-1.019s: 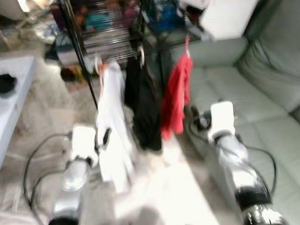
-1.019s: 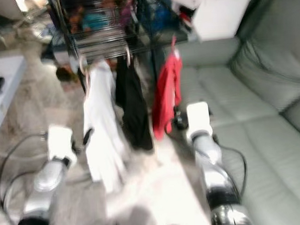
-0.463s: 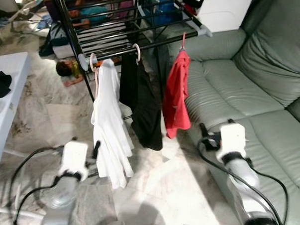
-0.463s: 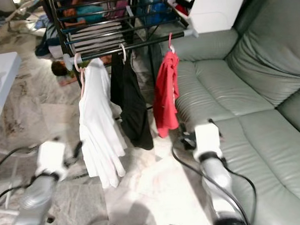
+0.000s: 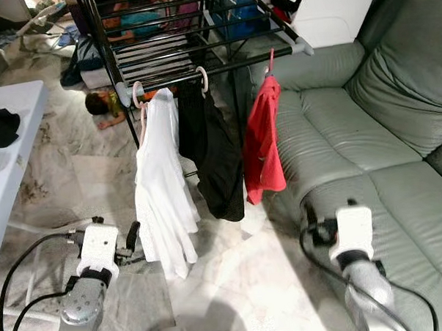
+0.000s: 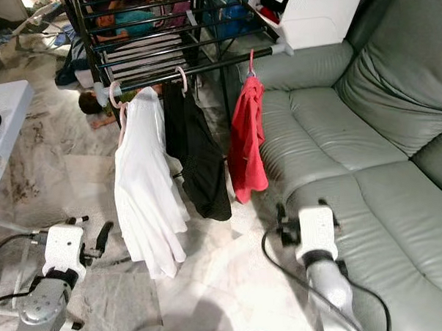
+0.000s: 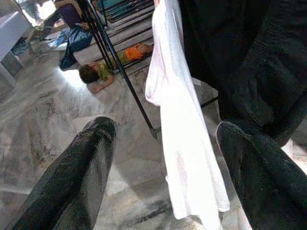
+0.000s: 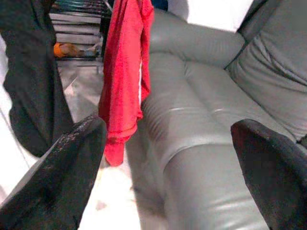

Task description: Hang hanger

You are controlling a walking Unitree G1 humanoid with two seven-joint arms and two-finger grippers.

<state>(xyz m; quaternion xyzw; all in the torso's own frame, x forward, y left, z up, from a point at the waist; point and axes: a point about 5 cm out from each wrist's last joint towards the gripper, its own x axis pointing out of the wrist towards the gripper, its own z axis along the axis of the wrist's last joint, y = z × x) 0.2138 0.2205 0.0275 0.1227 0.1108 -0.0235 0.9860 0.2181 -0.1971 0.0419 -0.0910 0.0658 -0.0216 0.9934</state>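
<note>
A white shirt (image 5: 161, 183) on a pink plastic hanger (image 5: 139, 96) hangs from the black metal drying rack (image 5: 172, 58), while the left end effector (image 7: 163, 163) and right end effector (image 8: 168, 158) both stay low with fingers apart, empty.

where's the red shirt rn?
Head views: the red shirt hangs rightmost on the drying rack, right of the black garment, beside the grey sofa.

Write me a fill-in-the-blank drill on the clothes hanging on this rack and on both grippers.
1. Between the white garment and the red garment hangs a ____ one.
2. All three hang from the drying rack's front ____.
3. To the robot's right stands a grey ____.
4. The left gripper and the right gripper both hold ____.

Missing words: black; bar; sofa; nothing
</note>
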